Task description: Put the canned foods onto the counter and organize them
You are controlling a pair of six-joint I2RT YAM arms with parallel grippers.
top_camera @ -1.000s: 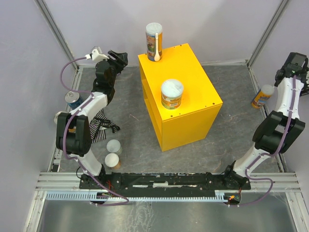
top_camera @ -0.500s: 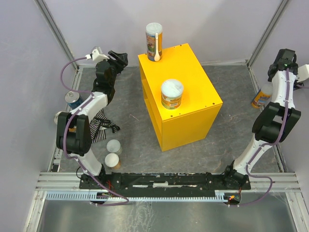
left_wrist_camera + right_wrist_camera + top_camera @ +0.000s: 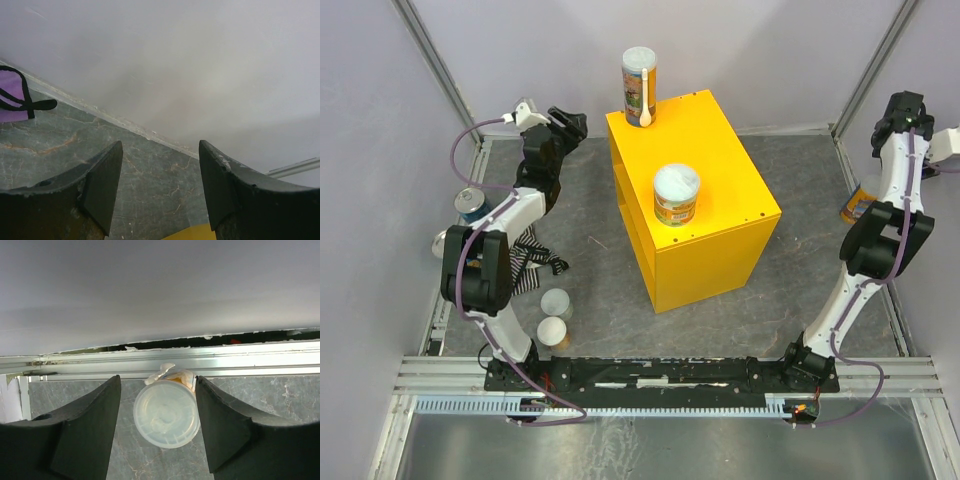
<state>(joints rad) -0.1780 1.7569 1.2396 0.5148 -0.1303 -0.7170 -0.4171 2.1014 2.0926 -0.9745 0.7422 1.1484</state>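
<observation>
Counter (image 3: 730, 160): stood between my pincers, hollow side toward the left one, two cans (image 3: 676, 195) upright on top.
Rail (image 3: 225, 362): ran crosswise just beyond the tub.
Tub (image 3: 166, 412): stood upright under my right pincer (image 3: 157, 390), lid facing it, long axis along my fingers, untouched.
Right pincer: was spread, empty.
Left pincer (image 3: 160, 150): was spread, empty, with the purple cloth (image 3: 7, 100) at its left.

Likely lab: aluminium-framed enclosure (image 3: 440, 372)

The yellow box (image 3: 720, 160) is looking smooth and painted. The grey table (image 3: 600, 270) is looking dull. The tub lid (image 3: 166, 413) is looking like cloudy plastic.
</observation>
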